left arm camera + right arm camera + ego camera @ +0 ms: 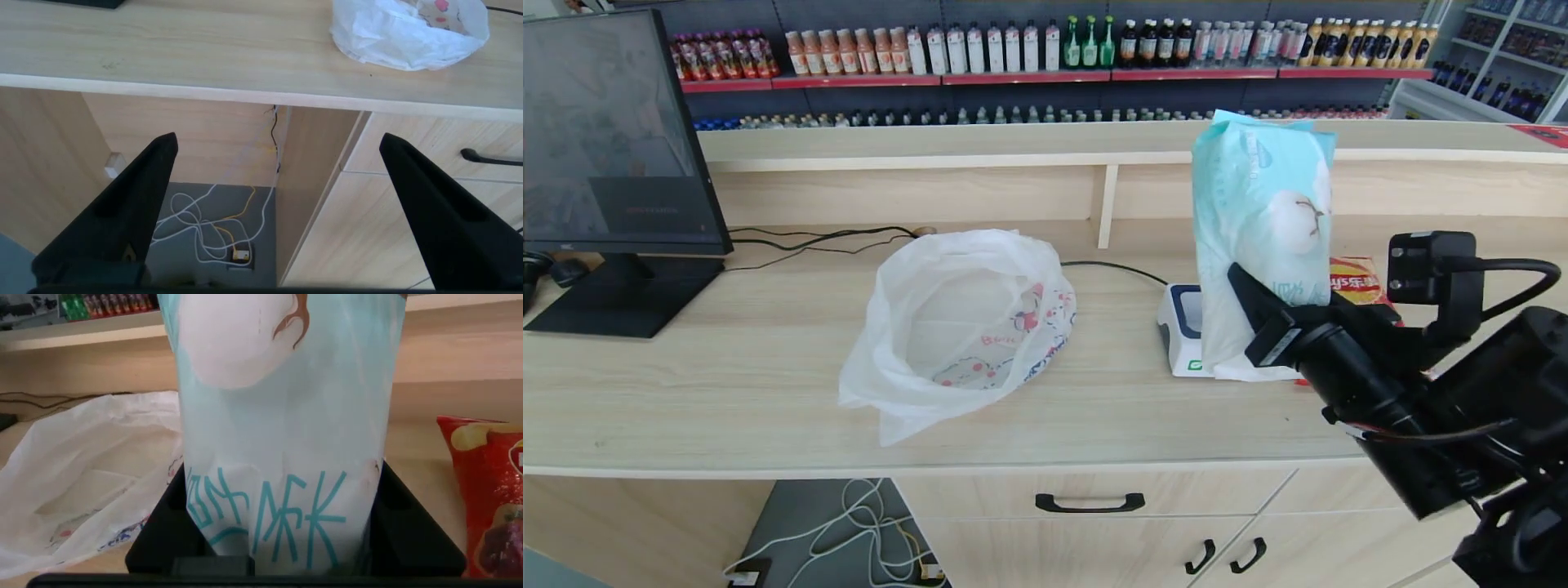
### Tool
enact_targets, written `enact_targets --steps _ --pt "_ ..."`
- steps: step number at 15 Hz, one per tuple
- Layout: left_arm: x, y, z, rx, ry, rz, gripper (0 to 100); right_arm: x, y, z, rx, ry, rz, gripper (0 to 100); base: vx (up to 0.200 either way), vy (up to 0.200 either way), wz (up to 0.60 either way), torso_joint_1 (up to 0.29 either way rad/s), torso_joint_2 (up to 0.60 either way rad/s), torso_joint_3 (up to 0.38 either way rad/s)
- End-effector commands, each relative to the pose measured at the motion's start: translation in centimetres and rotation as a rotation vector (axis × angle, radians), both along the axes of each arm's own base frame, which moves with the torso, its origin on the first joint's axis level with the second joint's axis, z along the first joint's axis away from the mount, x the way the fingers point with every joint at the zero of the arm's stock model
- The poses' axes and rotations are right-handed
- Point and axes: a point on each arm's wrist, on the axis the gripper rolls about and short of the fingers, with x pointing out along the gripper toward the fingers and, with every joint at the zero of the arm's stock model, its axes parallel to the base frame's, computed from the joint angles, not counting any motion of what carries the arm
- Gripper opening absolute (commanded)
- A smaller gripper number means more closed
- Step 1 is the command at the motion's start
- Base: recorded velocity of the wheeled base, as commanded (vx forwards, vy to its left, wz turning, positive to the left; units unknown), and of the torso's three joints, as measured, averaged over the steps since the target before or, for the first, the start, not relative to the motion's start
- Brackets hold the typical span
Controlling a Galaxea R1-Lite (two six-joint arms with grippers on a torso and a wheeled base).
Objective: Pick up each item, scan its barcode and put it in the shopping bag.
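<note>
Your right hand (282,535) is clamped on the lower part of the teal soft pack (1262,196). The pack stands upright, its bottom edge at the white scanner (1178,322); whether it touches, you cannot tell. This looks like the scanning step, with the pack presented at the reader. The next move calls for lifting it clear and carrying it toward nine o'clock to the shopping bag (964,327). The bag lies slumped and open-mouthed on the surface (727,392), so aim for the middle of the opening before you let go. A red snack packet (1356,282) lies at three o'clock of the pack. Your left hand (276,143), fingers apart and holding nothing, hangs below the surface's front edge.
</note>
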Motion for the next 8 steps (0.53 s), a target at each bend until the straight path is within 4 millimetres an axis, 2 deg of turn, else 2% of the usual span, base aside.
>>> enact_targets --steps 1,8 --pt "0.0 0.0 0.0 0.0 0.002 -0.002 100 3.7 1.2 -1.1 0.047 0.022 -0.1 0 0.0 0.0 0.0 0.0 0.0 0.0" --pt "0.0 0.0 0.0 0.002 0.002 -0.002 100 7.1 0.3 -3.3 0.024 0.064 -0.179 0 0.0 0.0 0.0 0.0 0.0 0.0"
